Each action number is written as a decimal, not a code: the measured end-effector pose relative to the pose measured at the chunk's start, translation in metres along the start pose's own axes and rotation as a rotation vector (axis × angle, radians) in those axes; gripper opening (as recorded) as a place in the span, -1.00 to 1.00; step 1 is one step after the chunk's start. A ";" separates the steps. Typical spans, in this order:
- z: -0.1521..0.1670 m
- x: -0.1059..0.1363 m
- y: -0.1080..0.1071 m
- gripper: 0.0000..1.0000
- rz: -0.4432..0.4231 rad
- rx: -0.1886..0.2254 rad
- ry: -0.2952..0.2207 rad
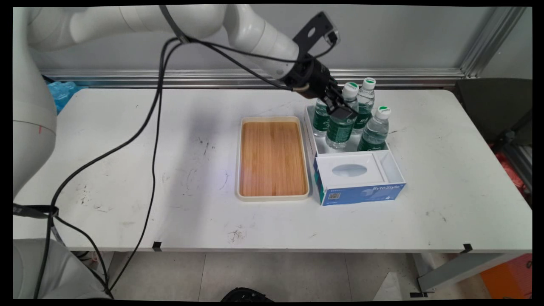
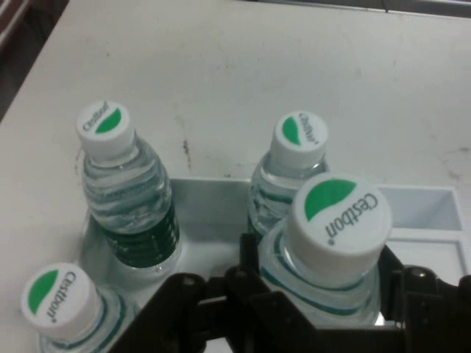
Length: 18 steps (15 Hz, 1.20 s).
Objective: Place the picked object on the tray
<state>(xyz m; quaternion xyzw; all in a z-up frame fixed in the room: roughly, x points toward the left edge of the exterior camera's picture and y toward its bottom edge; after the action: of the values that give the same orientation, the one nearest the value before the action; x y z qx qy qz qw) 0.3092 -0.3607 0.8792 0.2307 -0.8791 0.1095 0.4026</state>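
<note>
1. hidden parts: in the main view the gripper (image 1: 340, 111) covers the neck and shoulder of one water bottle (image 1: 340, 131), and that bottle's cap shows just beside the black fingers. a second bottle (image 1: 321, 117), behind the gripper, shows only its label; its cap is hidden.
2. cut off: in the hand view the lower-left bottle (image 2: 62, 305) shows little more than its cap, and the organiser's wall (image 2: 206, 195) is seen only in part.
3. gripper state: the two fingers (image 2: 246, 268) stand either side of the nearest bottle (image 2: 335, 250) just under its cap, closed in against its shoulder; the bottle is held upright.
4. count of bottles: four, all with white caps marked in green, three upright in the far compartment of the white organiser (image 1: 393, 168), the fourth held lifted off its floor.
5. count of other things: one blue tissue box (image 1: 361, 191) in the organiser's near part, one narrow side compartment, one tray with a wooden floor (image 1: 272, 158) just beside the organiser, on the white table (image 1: 127, 170).
</note>
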 end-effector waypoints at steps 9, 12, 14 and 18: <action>-0.063 0.013 0.007 -1.00 0.009 0.010 -0.047; -0.082 -0.002 0.015 -1.00 0.015 0.014 -0.058; -0.091 -0.011 0.020 -1.00 0.022 0.019 -0.064; -0.104 -0.035 0.027 -1.00 0.031 0.020 -0.086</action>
<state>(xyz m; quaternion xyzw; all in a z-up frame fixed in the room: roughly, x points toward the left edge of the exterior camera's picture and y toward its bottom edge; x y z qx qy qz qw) 0.3838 -0.2867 0.9206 0.2254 -0.8979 0.1147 0.3602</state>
